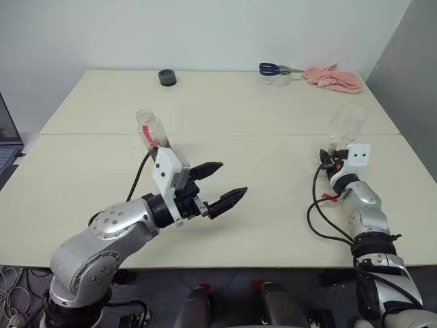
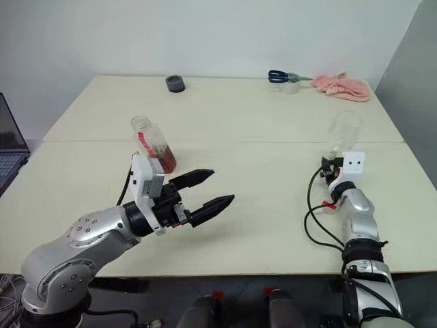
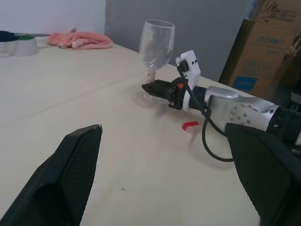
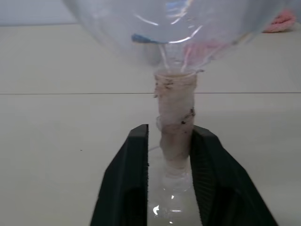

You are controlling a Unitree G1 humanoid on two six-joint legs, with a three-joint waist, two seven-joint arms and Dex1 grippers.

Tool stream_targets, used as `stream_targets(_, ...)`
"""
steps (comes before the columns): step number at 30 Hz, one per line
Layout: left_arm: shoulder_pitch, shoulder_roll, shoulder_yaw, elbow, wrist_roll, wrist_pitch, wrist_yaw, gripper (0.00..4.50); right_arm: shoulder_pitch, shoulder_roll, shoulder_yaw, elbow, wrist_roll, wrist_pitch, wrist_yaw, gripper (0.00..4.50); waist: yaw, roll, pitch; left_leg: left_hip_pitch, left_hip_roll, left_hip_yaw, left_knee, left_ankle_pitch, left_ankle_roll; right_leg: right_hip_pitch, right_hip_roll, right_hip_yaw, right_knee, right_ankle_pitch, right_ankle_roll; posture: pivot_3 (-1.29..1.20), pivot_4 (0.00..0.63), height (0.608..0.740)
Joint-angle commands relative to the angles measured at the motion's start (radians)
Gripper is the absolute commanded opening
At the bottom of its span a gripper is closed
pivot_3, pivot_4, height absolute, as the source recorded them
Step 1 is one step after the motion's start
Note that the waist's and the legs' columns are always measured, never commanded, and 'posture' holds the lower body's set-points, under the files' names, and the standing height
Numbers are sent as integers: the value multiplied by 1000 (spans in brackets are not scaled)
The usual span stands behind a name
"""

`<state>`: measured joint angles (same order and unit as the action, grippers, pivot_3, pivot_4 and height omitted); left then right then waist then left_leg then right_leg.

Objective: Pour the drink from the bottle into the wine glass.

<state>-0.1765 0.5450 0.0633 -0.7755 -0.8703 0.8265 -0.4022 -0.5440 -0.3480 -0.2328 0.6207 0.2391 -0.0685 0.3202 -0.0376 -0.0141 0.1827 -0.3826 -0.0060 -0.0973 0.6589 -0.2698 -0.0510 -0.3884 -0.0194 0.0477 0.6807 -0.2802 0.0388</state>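
Note:
The bottle [image 2: 151, 140] stands uncapped at the table's left, its red-and-white label facing me, with the reddish-brown drink [image 2: 164, 159] low inside. Just in front of it and slightly right, my left gripper [image 1: 232, 178] hovers open, holding nothing and pointing right across the table. The wine glass [image 1: 347, 125] stands upright at the right; its bowl [image 3: 157, 41] looks empty. My right gripper [image 4: 170, 128] is closing on the wine glass, one finger on each side of the stem [image 4: 175, 117] just above the foot.
A small red piece [image 1: 329, 199] lies on the table beside my right wrist. Along the far edge are a black round object [image 1: 166, 77], a short cup with blue-handled scissors [image 1: 276, 70] and a pink cloth [image 1: 333, 78]. A laptop [image 1: 5, 147] shows at the left edge.

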Motion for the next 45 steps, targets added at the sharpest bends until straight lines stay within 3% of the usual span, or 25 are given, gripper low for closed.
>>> stream_targets(1, 3, 4, 11, -46, -29, -8, 13, 4500, -45, -8, -12, 3, -2, -62, 12, 64, 0, 0, 0, 0, 0, 0, 0, 0, 0, 0, 0, 0, 0, 0, 0, 0, 150, 740)
stream_targets(7, 49, 31, 61, -81, -48, -13, 51, 4500, -126, 11, 68, 27, -48, -87, 85, 64, -10, 1, 1, 0, 0, 0, 0, 0, 0, 0, 0, 0, 0, 0, 0, 0, 150, 740)
stream_targets(14, 427, 37, 221, -182, 80, -117, 76, 4500, -235, 141, 272, 50, -109, -43, 291, 64, -34, 2, 1, 2, 2, 1, -3, 0, 0, -1, 1, 2, 0, 0, 0, 0, 150, 740)
stream_targets(19, 815, -108, 324, -182, 285, -334, 58, 4500, -316, 288, 339, 269, -167, -116, 297, 64, -26, 2, 2, 2, 1, 0, -4, 0, 0, -1, 0, 0, -1, -1, -2, 0, 150, 740)
stream_targets(22, 922, -180, 308, -213, 348, -415, 67, 4500, -371, 334, 334, 412, -197, -175, 254, 64, -15, 1, 2, 1, 1, 0, -4, 0, 0, -1, -3, 0, -2, -1, -2, 0, 150, 740)
stream_targets(32, 911, -242, 253, -249, 377, -437, 117, 4500, -444, 327, 294, 568, -220, -254, 208, 64, -17, 1, 2, 3, 1, -1, -9, 0, 0, -1, -1, -2, -2, -2, -4, 0, 150, 740)
stream_targets(43, 753, -169, 289, -186, 328, -388, 102, 4500, -463, 250, 260, 645, -272, -261, 41, 64, -8, 1, 2, 4, 0, -2, -11, 0, 0, 0, -1, -3, -1, -3, -5, 0, 150, 740)
stream_targets(45, 722, -157, 289, -172, 321, -378, 102, 4500, -461, 260, 224, 639, -233, -247, 89, 810, -7, 1, 2, 4, 0, -2, -11, 0, 0, 0, -1, -3, -1, -3, -5, 0, 150, 740)
